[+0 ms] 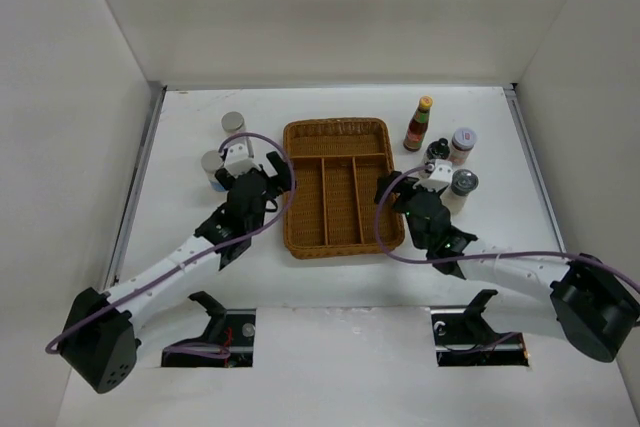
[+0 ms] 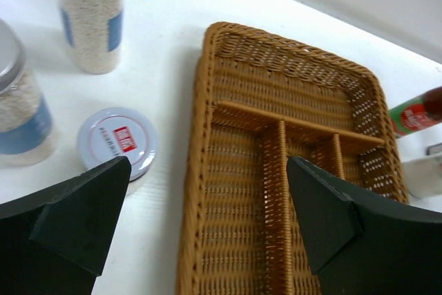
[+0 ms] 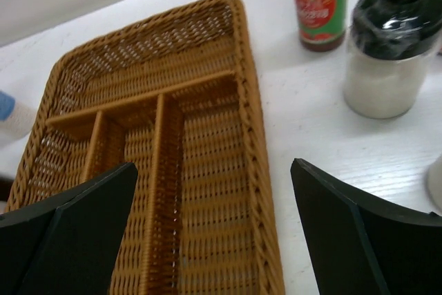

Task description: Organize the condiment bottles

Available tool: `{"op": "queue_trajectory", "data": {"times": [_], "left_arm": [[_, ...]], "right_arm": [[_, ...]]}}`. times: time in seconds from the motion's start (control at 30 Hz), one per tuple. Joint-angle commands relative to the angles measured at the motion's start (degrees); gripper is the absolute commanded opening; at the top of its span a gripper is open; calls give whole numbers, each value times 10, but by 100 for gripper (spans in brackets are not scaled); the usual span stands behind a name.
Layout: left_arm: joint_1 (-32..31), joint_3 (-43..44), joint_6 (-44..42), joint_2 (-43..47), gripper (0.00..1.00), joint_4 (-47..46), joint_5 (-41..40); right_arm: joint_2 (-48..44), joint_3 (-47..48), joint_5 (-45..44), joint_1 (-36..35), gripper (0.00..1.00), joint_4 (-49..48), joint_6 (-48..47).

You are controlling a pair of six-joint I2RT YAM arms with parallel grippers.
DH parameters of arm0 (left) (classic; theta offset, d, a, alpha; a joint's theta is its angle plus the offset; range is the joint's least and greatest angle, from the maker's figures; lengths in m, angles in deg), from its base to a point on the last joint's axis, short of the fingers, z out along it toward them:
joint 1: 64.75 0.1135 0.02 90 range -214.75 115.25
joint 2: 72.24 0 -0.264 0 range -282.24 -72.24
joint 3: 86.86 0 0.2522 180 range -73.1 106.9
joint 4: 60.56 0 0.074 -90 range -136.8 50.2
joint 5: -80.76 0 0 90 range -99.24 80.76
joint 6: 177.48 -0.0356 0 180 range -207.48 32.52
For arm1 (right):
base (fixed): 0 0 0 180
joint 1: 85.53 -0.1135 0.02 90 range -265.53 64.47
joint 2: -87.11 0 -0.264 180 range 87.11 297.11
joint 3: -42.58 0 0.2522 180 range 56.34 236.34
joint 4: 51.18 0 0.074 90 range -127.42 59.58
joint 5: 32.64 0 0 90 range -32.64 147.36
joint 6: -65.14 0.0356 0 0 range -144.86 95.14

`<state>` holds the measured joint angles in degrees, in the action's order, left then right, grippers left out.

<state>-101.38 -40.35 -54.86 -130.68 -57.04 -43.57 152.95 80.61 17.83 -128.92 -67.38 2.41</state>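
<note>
one dark-red sauce bottle [image 1: 418, 127] has a yellow cap; left hand [image 2: 207, 174], right hand [image 3: 213, 169] gape empty.

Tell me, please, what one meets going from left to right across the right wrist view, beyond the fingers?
wicker tray → dark-red sauce bottle → black-capped bottle

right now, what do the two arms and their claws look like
Both arms are white jointed links with bulky black shoulder housings: left arm, right arm. A thin purple cable loops along each to the wrist. The left claw and right claw each have two broad, flat, matte black fingers tapering to wedge tips. No markings visible on the fingers.
</note>
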Motion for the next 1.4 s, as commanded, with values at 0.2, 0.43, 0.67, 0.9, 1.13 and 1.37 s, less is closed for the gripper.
{"op": "queue_trajectory", "data": {"times": [0.2, 0.43, 0.67, 0.9, 1.13, 1.37], "left_arm": [[60, 73, -34, 38, 100, 44, -50], [99, 124, -91, 25, 100, 51, -114], [142, 123, -87, 28, 67, 147, -88], [171, 116, -64, -41, 89, 138, -115], [215, 130, -60, -130, 88, 78, -93], [233, 128, -62, -174, 79, 47, -90]], "right_arm": [[2, 24, 38, -29, 100, -27, -22], [-21, 12, 67, -32, 30, -34, -17], [6, 21, 77, -32, 63, -36, -16], [36, 27, 108, -33, 87, -48, -10], [47, 25, 133, -33, 93, -59, -4], [52, 24, 140, -28, 94, -65, 2]]}}
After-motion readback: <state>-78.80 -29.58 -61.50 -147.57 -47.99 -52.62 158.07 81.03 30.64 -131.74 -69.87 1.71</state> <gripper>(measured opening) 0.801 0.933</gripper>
